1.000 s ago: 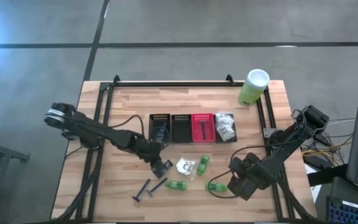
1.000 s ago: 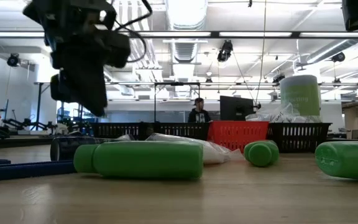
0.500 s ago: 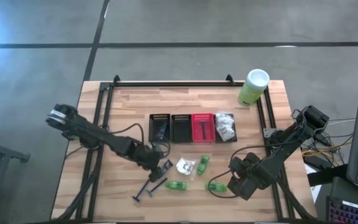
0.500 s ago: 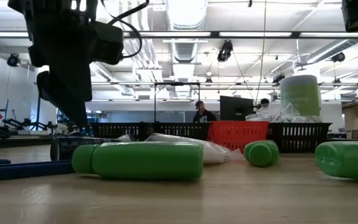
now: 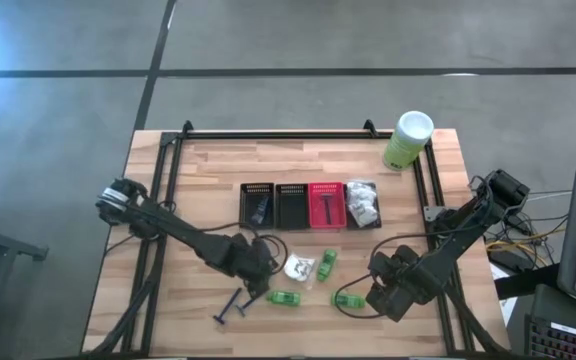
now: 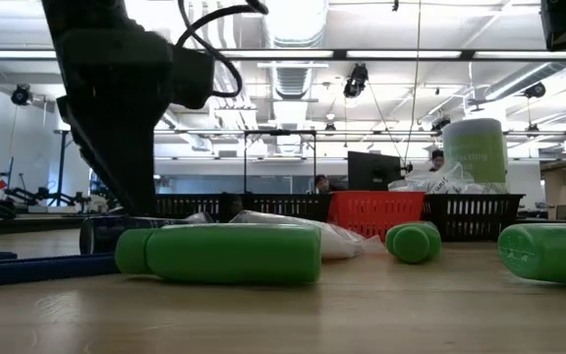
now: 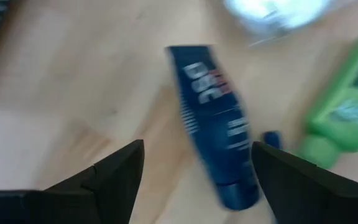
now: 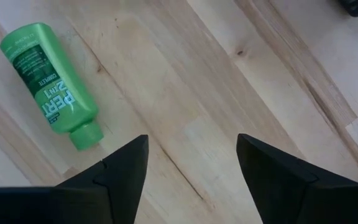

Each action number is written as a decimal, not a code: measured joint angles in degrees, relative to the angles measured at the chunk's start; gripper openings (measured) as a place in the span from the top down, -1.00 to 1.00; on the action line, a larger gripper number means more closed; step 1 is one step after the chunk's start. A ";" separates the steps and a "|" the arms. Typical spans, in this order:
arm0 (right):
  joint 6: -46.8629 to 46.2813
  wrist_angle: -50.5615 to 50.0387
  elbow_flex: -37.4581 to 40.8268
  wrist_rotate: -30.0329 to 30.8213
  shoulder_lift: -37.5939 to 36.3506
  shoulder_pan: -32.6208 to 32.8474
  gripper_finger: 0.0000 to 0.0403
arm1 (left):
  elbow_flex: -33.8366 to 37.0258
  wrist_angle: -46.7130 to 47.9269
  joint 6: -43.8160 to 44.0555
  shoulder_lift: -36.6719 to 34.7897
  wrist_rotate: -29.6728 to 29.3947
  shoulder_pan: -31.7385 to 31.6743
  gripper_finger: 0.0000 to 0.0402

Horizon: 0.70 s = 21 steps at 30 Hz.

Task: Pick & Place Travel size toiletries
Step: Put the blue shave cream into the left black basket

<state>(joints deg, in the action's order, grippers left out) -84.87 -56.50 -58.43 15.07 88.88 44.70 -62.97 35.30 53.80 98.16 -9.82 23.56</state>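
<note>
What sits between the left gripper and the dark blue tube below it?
Nothing visible. The left gripper is open right over the blue tube, bare wood around it; a green bottle lies beside the tube, not across it.

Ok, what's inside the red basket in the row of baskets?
The red basket holds one dark razor-like stick lying along it. Whether anything smaller lies beneath the stick cannot be seen from above.

3 green bottles (image 5: pixel 286 298), packets (image 5: pixel 299 267), perhaps razors (image 5: pixel 233 307) lie scattered.
</note>
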 joint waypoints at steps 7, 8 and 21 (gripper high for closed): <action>0.43 -0.02 0.00 0.00 0.00 0.01 -0.13 | -5.11 6.12 0.00 1.23 0.09 0.63 -0.50; 0.47 -0.01 0.00 0.00 0.00 0.01 -0.12 | -5.46 5.91 0.00 1.23 0.67 0.79 -0.50; 2.56 -0.04 0.18 0.29 0.02 0.01 -0.28 | -4.93 5.76 4.42 3.59 3.90 3.53 -0.50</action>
<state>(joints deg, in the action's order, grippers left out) -82.31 -56.54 -58.26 15.36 88.90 44.71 -67.89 41.06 58.22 101.75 -5.92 27.09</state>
